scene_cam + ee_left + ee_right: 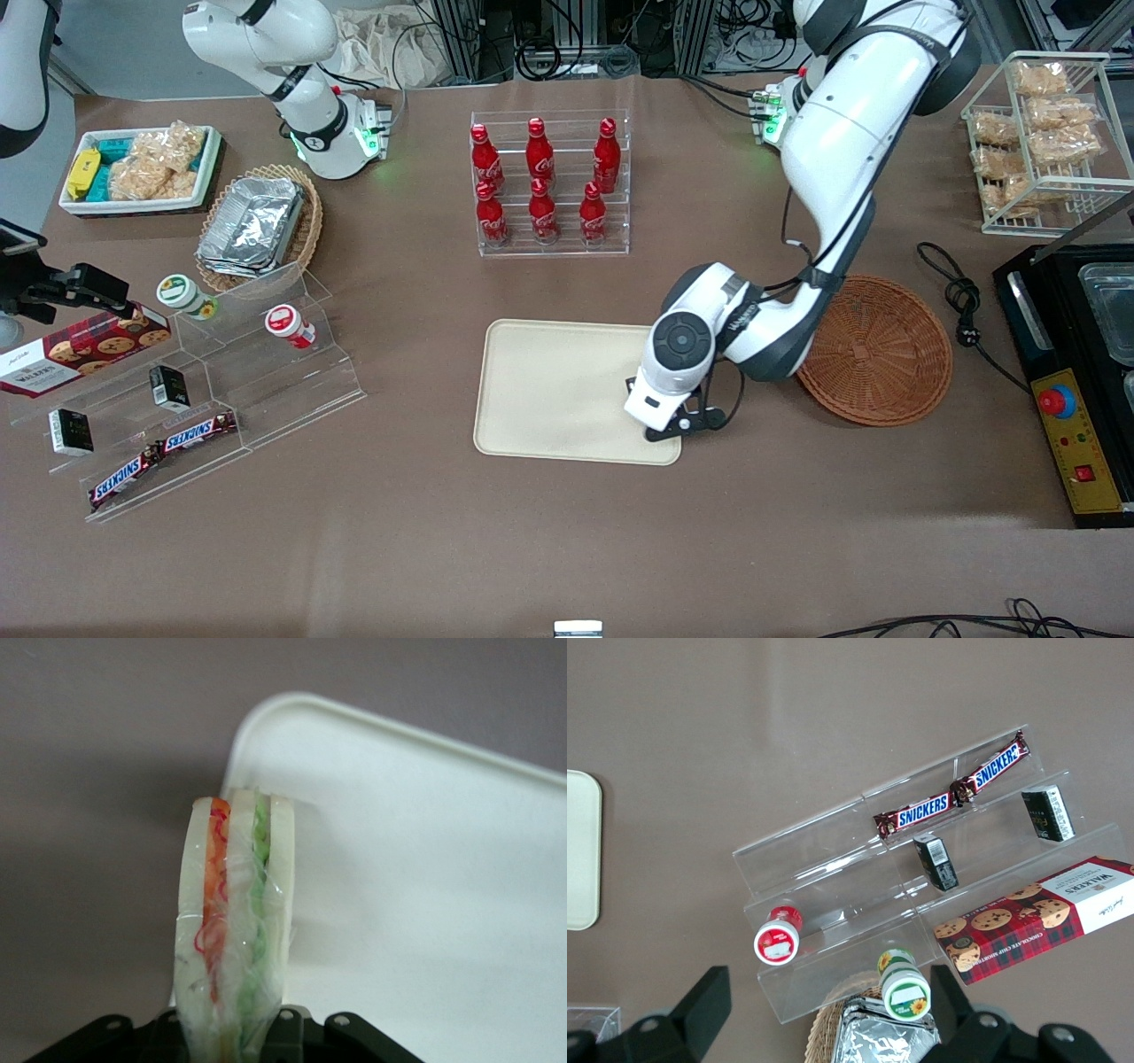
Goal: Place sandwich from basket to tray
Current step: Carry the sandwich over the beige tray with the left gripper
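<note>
My left gripper (671,431) hangs over the corner of the cream-beige tray (549,390) nearest the front camera and the reddish-brown wicker basket (877,350). In the left wrist view the gripper (232,1036) is shut on the sandwich (235,921), a clear-wrapped wedge with orange-red and green filling, held edge-on just above the tray's corner (425,859). In the front view the sandwich is hidden under the wrist. The basket is empty and lies beside the tray, toward the working arm's end of the table.
A clear rack of red cola bottles (547,182) stands farther from the front camera than the tray. A tiered acrylic stand (195,390) with snacks and a paler wicker basket with a foil container (257,226) lie toward the parked arm's end. A black appliance (1076,372) stands beside the basket.
</note>
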Controlling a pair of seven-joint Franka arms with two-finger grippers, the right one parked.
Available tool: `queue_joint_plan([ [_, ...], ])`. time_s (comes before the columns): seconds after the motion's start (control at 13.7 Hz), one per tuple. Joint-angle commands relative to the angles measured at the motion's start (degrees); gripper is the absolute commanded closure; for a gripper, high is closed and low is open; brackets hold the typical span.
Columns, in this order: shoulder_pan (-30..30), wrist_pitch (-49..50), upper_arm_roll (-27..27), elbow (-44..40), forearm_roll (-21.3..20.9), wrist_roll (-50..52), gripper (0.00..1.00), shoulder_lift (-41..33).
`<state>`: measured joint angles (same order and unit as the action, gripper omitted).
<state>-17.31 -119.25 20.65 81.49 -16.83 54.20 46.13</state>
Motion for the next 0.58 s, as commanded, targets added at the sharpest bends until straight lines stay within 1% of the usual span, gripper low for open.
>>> queue_joint_plan([
  [0.0, -1.76, 0.42, -0.61, -2.66, -1.1, 0.91, 1.0, 1.69],
  [0.15, -2.11, 0.42, -0.61, -2.66, -1.02, 0.91, 1.0, 1.6],
  [0.22, -2.29, 0.42, -0.61, -2.57, -1.1, 0.82, 0.89, 1.6],
  [0.29, -2.2, 0.42, -0.61, -2.48, -1.28, 0.82, 0.2, 1.68],
  [0.36, -2.2, 0.86, -0.61, -2.48, -1.28, 0.74, 0.0, 1.25],
  [0.51, -1.85, 1.04, -0.61, -2.92, -1.11, 1.09, 0.0, -0.59],
])
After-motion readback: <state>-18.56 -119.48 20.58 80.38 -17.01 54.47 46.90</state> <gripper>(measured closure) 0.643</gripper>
